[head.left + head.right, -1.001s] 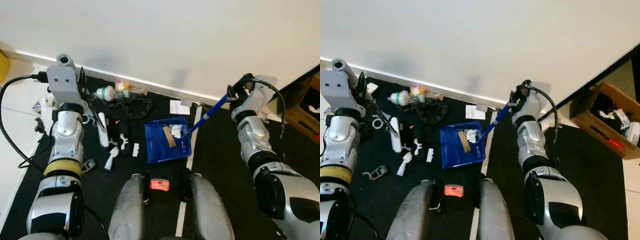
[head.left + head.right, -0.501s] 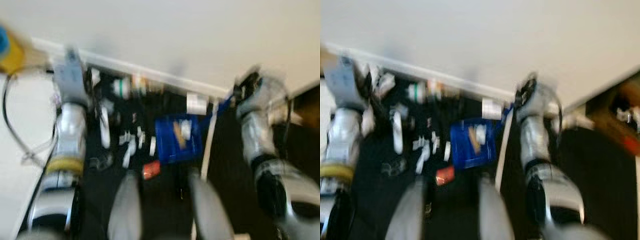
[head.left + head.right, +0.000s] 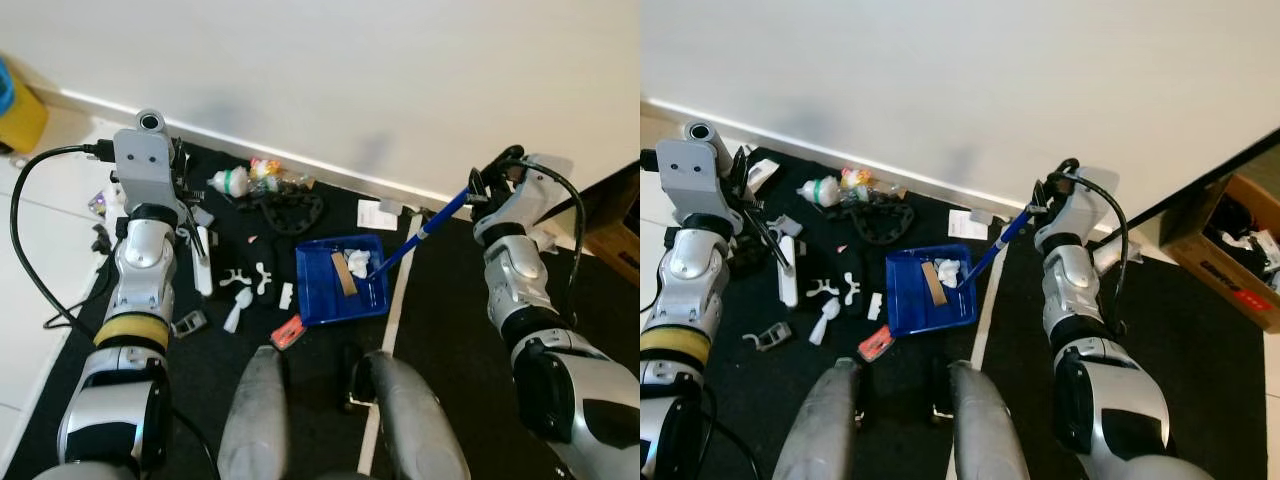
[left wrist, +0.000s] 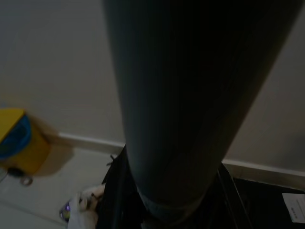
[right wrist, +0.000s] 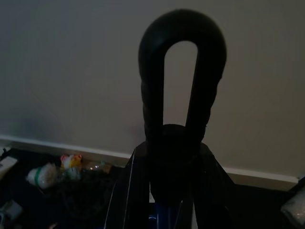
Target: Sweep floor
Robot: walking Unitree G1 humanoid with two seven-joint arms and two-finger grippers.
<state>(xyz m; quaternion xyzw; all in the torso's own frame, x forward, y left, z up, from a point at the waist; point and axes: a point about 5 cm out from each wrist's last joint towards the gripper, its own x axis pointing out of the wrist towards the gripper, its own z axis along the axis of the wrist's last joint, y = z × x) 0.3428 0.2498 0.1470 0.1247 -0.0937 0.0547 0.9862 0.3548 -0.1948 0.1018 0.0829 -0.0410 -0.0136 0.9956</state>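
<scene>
My right gripper is closed around the top of the dustpan's long blue handle, whose black loop end stands up in front of my wrist camera. The handle slants down and left to the one blue dustpan, which sits flat on the black mat just ahead of my legs; inside it lie one brown strip and some crumpled white paper. My left gripper is clamped on a dark broomstick at the far left. Between the two, litter is scattered on the mat: several white plastic bits, one orange piece, and a green-and-white bottle by the wall.
</scene>
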